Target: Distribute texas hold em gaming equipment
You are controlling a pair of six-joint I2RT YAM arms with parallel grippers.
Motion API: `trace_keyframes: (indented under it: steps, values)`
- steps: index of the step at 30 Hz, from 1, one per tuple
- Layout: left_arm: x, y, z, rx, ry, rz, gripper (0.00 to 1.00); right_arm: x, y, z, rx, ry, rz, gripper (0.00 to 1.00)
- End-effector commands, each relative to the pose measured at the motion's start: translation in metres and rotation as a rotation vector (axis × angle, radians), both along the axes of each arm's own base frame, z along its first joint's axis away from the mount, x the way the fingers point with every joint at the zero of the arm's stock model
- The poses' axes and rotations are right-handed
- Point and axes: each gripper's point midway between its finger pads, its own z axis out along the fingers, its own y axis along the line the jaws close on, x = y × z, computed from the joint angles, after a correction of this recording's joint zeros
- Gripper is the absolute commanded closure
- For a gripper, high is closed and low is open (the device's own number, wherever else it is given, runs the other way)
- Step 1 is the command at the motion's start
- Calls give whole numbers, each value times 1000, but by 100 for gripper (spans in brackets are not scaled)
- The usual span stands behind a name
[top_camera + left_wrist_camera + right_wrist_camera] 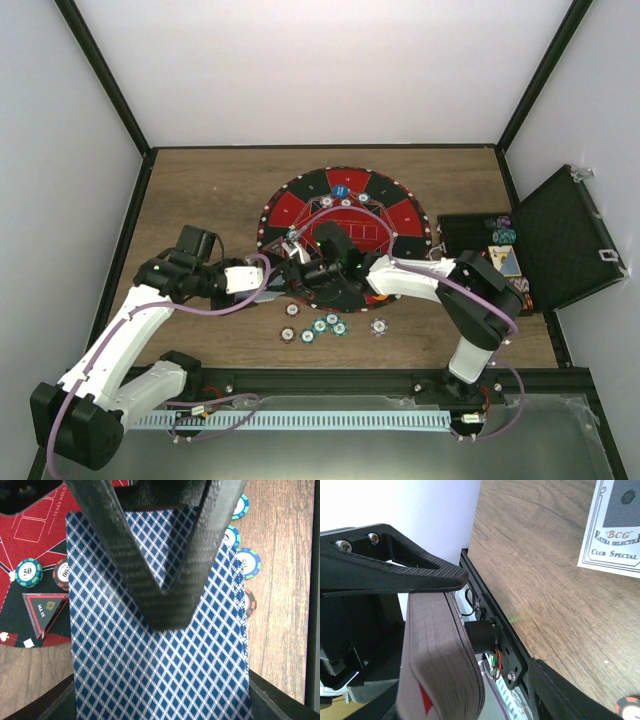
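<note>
While the right gripper (pixel 298 262) closes on the deck of cards (pixel 445 670) over the round mat's (pixel 400 215) near-left edge, we see the left gripper (pixel 165 616), fingers apart, gripping it on both sides of the deck's patterned back. The deck's long axis runs along those fingers.

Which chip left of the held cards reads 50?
The blue-green chip, farther left; the red-and-black chip beside it is partly hidden by the cards.

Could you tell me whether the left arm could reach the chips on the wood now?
Probably yes: the chips lie near the left gripper with nothing between, though it is occupied at the deck.
</note>
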Motion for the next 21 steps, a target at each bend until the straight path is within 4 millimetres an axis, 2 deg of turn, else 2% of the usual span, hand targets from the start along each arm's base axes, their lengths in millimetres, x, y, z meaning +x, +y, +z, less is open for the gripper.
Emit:
trace_keyframes:
  steps: [1,11,21]
  values:
    - [1,-5,8,-32,-17,-15,89,10,-20,-14,-87,0,-73,50]
    - [1,-4,8,-30,-16,-11,89,9,-31,-7,-118,-33,-101,58]
    - [1,-3,2,-17,-9,-4,89,7,-41,14,-107,-72,-134,80]
